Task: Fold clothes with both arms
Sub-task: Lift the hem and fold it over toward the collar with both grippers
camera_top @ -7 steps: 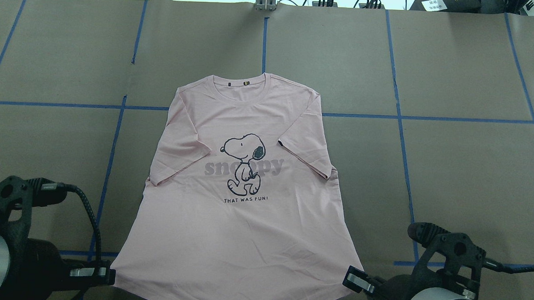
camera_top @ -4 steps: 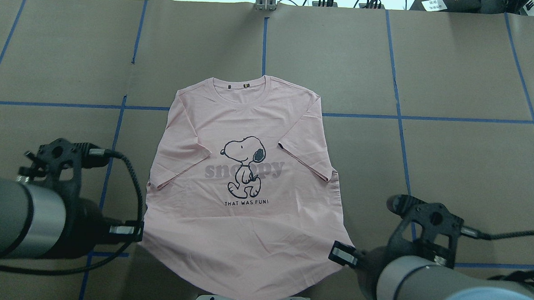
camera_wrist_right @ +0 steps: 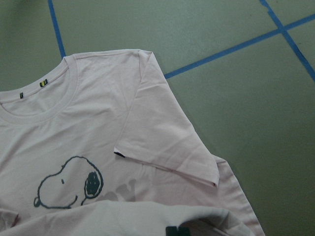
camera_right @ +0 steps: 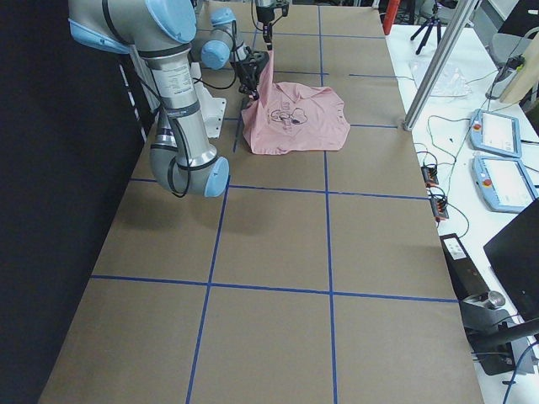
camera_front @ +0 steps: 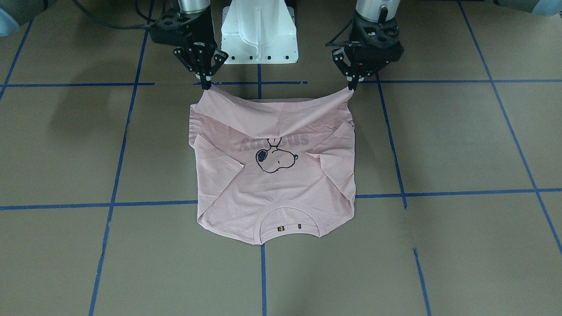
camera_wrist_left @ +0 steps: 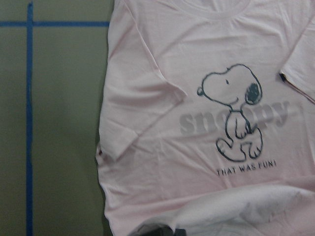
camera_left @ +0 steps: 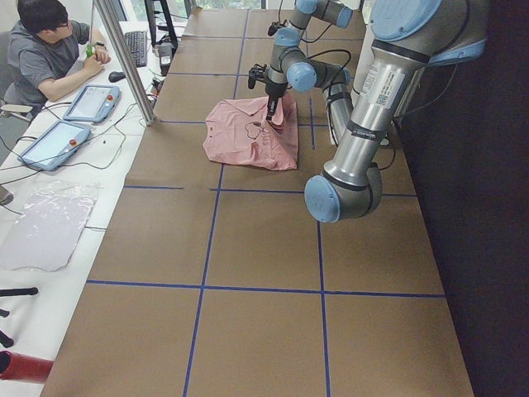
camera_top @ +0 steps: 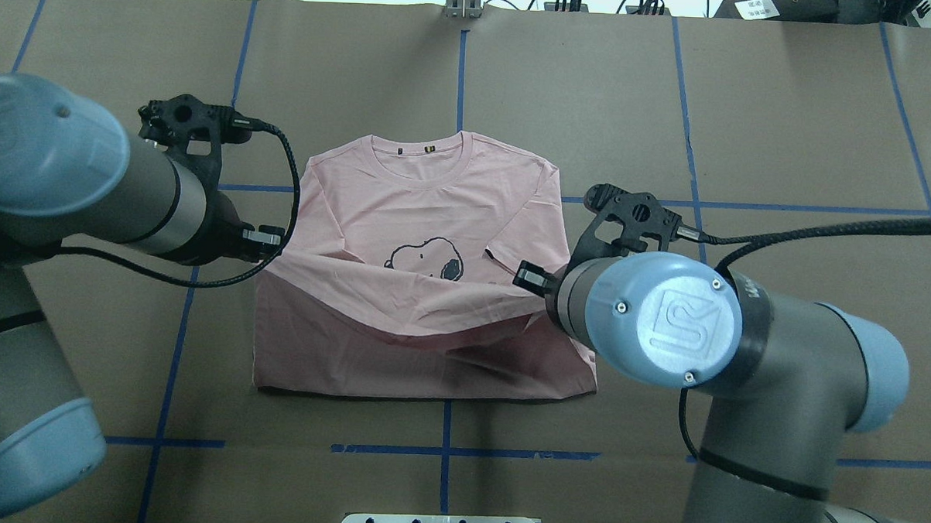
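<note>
A broad table covered in brown paper (camera_top: 788, 110), gridded with blue tape lines (camera_top: 461, 75), carries a pale pink short-sleeved T-shirt (camera_top: 429, 190) near its middle and a white pedestal base (camera_front: 259, 30) at the robot's edge.

In the overhead view the T-shirt (camera_top: 428, 214)'s raised hem covers the cartoon below its head and the lettering, and the right arm (camera_top: 669, 319)'s blue cap hides the right gripper (camera_front: 205, 84)'s fingers. Both wrist views crop the fingertips.

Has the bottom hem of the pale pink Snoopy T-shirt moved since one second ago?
Yes. The bottom hem has moved away from the robot, past the near blue tape line, toward the ribbed collar.
</note>
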Robot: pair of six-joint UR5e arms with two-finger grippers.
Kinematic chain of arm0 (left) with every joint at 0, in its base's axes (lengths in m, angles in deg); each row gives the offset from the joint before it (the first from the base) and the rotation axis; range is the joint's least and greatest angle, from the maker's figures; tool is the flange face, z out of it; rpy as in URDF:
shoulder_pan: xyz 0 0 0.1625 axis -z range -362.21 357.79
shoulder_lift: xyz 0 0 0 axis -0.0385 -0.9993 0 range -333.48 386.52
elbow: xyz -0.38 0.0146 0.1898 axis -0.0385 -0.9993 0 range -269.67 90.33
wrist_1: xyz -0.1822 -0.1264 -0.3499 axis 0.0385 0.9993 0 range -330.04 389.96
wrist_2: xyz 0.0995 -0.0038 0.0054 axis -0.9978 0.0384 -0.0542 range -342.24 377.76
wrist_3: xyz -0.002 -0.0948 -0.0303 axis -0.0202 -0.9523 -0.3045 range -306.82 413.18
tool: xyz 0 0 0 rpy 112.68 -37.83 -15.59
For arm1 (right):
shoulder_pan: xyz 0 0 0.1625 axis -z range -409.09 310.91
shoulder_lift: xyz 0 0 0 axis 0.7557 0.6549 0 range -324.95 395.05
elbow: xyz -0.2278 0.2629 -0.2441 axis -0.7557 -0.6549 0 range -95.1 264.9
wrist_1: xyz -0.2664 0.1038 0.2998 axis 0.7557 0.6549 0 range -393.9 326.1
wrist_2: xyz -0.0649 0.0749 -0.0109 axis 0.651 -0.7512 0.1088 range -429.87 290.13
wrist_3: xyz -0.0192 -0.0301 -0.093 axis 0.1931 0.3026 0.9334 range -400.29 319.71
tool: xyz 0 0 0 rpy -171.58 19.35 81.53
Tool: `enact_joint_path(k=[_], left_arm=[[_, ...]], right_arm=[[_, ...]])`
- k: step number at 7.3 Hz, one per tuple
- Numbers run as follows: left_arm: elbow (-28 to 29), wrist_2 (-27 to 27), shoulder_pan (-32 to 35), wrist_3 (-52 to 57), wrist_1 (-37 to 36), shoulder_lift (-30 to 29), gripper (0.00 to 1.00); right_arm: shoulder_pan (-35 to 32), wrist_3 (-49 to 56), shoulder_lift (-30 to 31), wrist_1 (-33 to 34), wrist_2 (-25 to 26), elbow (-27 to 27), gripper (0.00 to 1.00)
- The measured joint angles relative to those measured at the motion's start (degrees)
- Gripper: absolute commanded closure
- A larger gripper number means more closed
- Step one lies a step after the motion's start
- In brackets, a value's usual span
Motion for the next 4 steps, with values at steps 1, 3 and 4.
enact_joint_path(k=[1, 3, 4], left_arm=[[3.78, -0.02, 2.25, 1.89, 2.2, -0.72, 1.0], [14.95, -0.14, 5.82, 4.69, 10.41, -2.58, 1.0], [22.36, -0.24, 7.22, 5.85, 16.22, -4.01, 0.74]], right_arm=[[-2.96, 1.94, -1.51, -2.28, -0.73, -4.14, 1.0], [-8.81, 5.79, -6.07, -8.42, -3.15, -16.5, 1.0], [-11.67, 8.14, -8.83, -14.43, -4.58, -25.85, 1.0]])
